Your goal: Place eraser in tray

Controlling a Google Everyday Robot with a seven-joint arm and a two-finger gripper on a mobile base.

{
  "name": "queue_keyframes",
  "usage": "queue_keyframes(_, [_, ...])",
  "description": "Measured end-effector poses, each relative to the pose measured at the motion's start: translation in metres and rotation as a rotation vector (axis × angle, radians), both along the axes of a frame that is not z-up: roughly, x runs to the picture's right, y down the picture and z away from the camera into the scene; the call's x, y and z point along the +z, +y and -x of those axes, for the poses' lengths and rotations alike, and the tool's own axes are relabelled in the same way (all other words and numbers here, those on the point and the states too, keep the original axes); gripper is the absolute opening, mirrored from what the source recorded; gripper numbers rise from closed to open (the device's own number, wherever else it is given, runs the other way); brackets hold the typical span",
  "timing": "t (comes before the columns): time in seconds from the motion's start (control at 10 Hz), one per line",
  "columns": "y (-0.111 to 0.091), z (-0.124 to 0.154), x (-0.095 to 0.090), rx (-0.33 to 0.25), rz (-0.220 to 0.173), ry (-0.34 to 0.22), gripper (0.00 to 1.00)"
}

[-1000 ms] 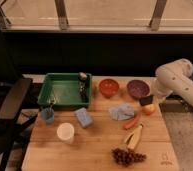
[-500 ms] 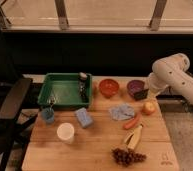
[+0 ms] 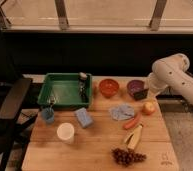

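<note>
In the camera view my pincer (image 3: 142,92) hung at the front rim of the purple bowl (image 3: 135,86), clenched on the eraser (image 3: 139,94), a small dark block that hung well above the worktop (image 3: 97,145). I could not see anything inside the purple bowl. The orange bowl (image 3: 109,87) stood just beyond it on the tray side, and looked bare inside.

The tray (image 3: 65,91) was well apart from my pincer, past both bowls as the camera saw it. A small upright thing (image 3: 83,81) with a pale top stood at the tray wall nearest my pincer. Another small item (image 3: 51,100) sat at the far front corner. I could not tell what either was. The eraser was not in the tray.

Nearer the camera than my pincer lay an apple (image 3: 149,107), a grey-blue cloth (image 3: 121,112), a carrot (image 3: 132,121), a banana (image 3: 134,137) and grapes (image 3: 127,156). A blue sponge (image 3: 83,117), a white cup (image 3: 65,132) and a blue cup (image 3: 48,116) stood in front of the tray.

Against a second before, my arm had swung toward the tray side. My pincer had gone from above the apple to the purple bowl's rim. Everything on the worktop lay as it had.
</note>
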State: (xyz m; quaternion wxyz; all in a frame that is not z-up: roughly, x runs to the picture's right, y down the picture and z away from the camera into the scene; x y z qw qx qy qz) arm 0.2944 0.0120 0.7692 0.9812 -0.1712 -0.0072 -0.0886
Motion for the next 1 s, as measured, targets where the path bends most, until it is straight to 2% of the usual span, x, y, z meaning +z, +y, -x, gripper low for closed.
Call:
queue_keyframes(0.3, [-0.027, 0.043, -0.015, -0.093, -0.064, -0.047, 0.0])
queue_keyframes(0.6, [-0.049, 0.123, -0.026, -0.208, -0.12, -0.131, 0.0])
queue_keyframes(0.8, [-0.054, 0.174, -0.03, -0.28, -0.144, -0.191, 0.0])
queue_keyframes(1.0, [-0.053, 0.224, -0.032, -0.344, -0.152, -0.251, 0.0])
